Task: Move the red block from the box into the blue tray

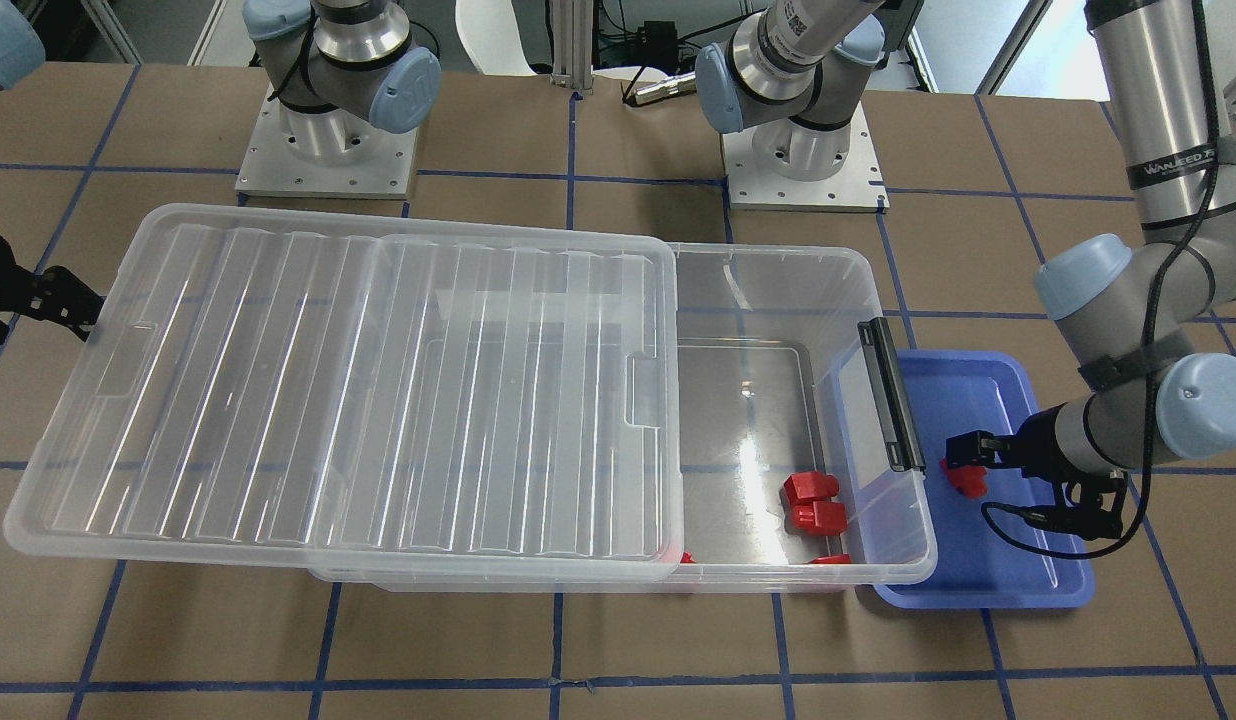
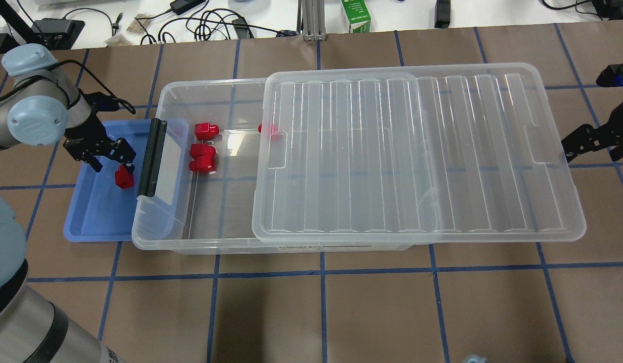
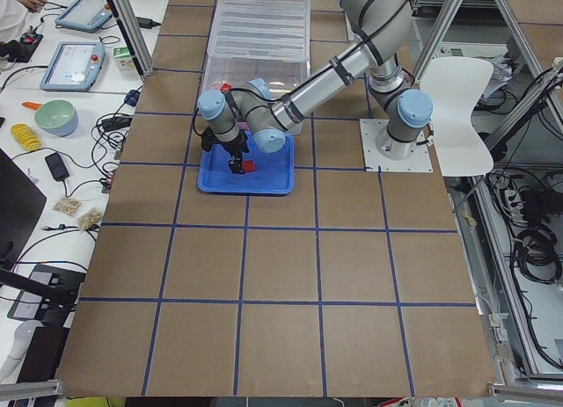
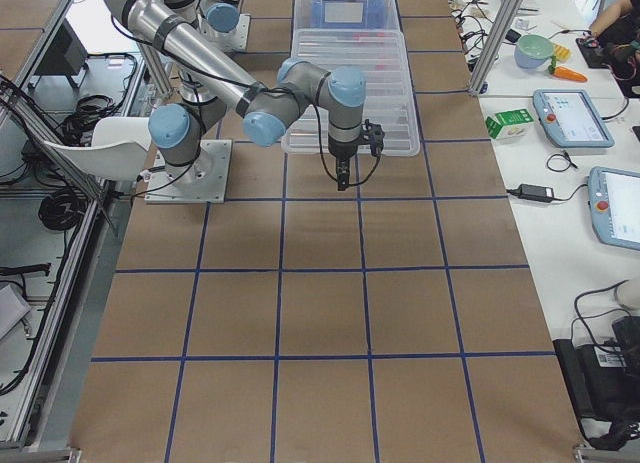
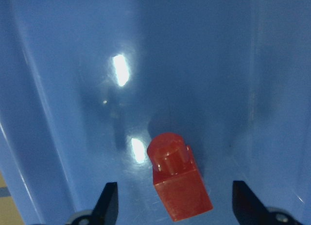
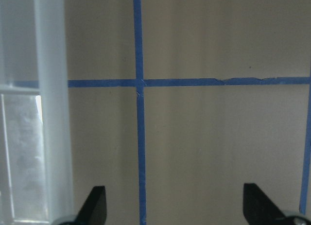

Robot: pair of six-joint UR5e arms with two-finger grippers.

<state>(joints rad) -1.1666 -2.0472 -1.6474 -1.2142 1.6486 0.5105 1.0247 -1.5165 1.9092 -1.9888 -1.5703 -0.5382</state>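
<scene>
**Item 1. Left tool** [image 5: 175, 205]: fingers spread wide, gripping nothing.

**Item 2. Red block** [image 2: 124, 177]: directly beneath the tool, between the fingers and touching neither. It appears to lie on its side on the tray floor. Risk: a sideways drift while lifting could let a finger clip the block and skid it.

**Item 3. Blue tray** [image 2: 89, 217]: under the tool. Risk: it is light, so a low pass may shove it along the counter.

**Item 4. Box** [image 2: 205, 243], with its black latch bar [image 2: 151, 157]: just beside the tool. Risk: a retreat that way strikes the bar.

**Item 5. Spare red blocks** [image 2: 203, 157]: beyond the bar, inside the box.

**Item 6. Lid** [image 2: 417, 151]: farther off, slid partway aside. Risk: a knock slides it.

**Item 7. Right tool** [image 6: 176, 205]: farthest, wide open, empty, beside the lid's outer edge.
</scene>
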